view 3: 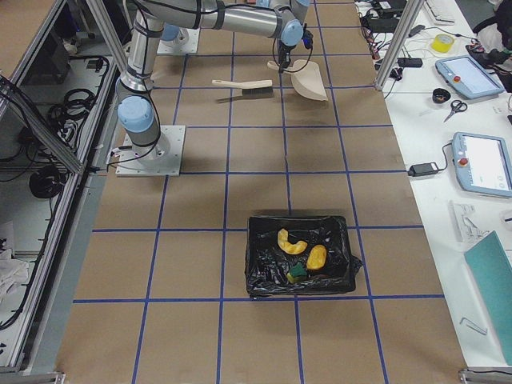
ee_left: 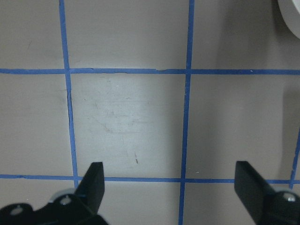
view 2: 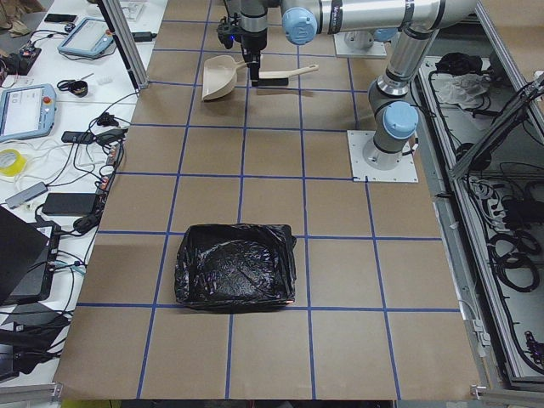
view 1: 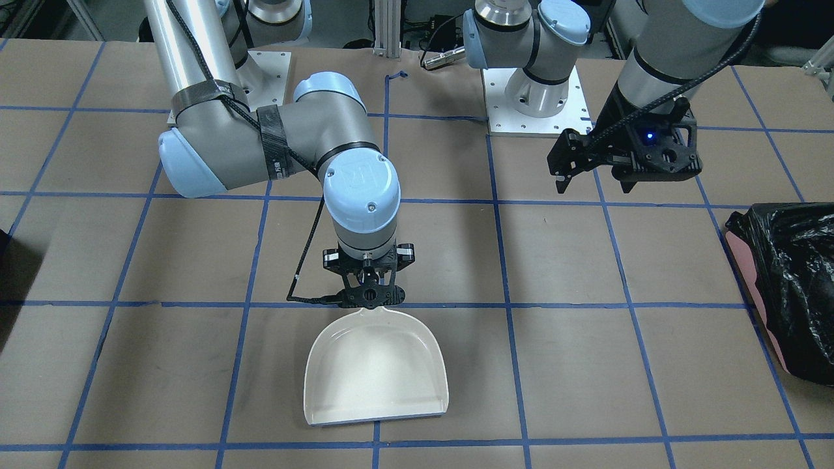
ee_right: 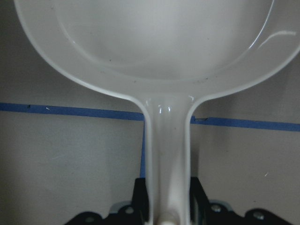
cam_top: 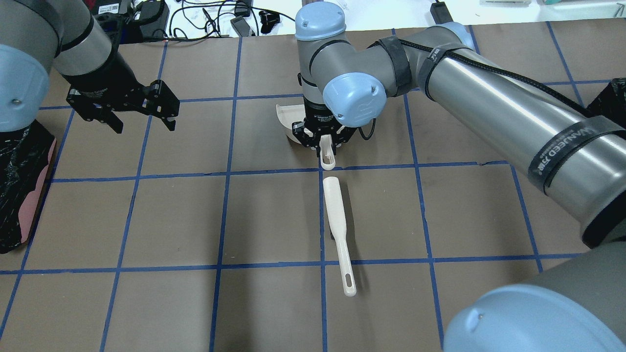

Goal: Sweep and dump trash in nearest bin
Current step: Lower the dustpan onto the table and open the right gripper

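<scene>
The trash lies inside the bin [view 3: 264, 272], a black-bag-lined box at the table's end on my right: a pale yellow peel [view 3: 290, 242], an orange-yellow oval [view 3: 317, 257] and a green-and-yellow wedge [view 3: 297, 274]. Elsewhere the bin shows only as a dark sliver [view 1: 6, 260] [cam_top: 606, 98]. My right gripper [view 1: 368, 296] [cam_top: 325, 142] is shut on the handle of an empty white dustpan [view 1: 374, 371] [ee_right: 159, 37], held level low over the table. My left gripper [view 1: 596, 176] [cam_top: 142, 115] is open and empty above bare table, its fingers [ee_left: 93, 183] wide apart.
A white brush [cam_top: 338, 230] [view 3: 242, 84] lies on the table just behind the dustpan's handle, nearer my base. A pink-sided bin with a crinkly black bag [view 1: 788, 286] [cam_top: 19, 195] [view 2: 236, 276] stands at the table's end on my left.
</scene>
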`<state>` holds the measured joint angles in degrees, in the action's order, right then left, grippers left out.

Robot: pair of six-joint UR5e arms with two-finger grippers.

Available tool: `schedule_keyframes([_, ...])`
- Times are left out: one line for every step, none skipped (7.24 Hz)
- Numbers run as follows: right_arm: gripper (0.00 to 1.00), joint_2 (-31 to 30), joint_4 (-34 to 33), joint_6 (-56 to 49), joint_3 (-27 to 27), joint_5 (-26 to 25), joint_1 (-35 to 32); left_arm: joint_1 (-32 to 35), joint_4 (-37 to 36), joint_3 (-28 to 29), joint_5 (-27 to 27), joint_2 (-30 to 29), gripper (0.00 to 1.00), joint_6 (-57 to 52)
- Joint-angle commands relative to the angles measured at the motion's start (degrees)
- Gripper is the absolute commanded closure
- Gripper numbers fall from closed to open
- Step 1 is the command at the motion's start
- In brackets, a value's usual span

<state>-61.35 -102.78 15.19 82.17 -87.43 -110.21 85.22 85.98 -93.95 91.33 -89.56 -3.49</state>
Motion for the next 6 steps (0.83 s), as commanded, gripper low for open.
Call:
schedule_keyframes([1.0, 0.4, -0.3, -1.6, 0.3, 0.0, 0.3, 0.1, 0.0, 0.0, -0.1, 0.2, 0.0, 0.2])
schedule_keyframes([1.0, 0.5, -0.3, -1.6, 0.3, 0.0, 0.3, 0.2, 0.1, 0.0, 0.0, 0.4, 0.0, 0.1])
schedule_keyframes([1.0, 1.2, -0.3, -1.6, 0.3, 0.0, 0.3, 0.2, 0.1, 0.0, 0.4, 0.4, 0.0, 0.1])
schedule_keyframes([1.0, 1.4, -0.3, -1.5, 0.3, 0.0, 0.3, 0.2, 0.1, 0.0, 0.3, 0.5, 0.0, 0.1])
schedule_keyframes([1.0, 1.4, -0.3, -1.6, 0.3, 0.0, 0.3, 0.3, 0.1, 0.0, 0.3, 0.6, 0.0, 0.1])
schedule_keyframes([1.0, 1.4, -0.7, -1.7, 0.2, 0.0, 0.5, 0.3, 0.1, 0.0, 0.3, 0.6, 0.0, 0.1])
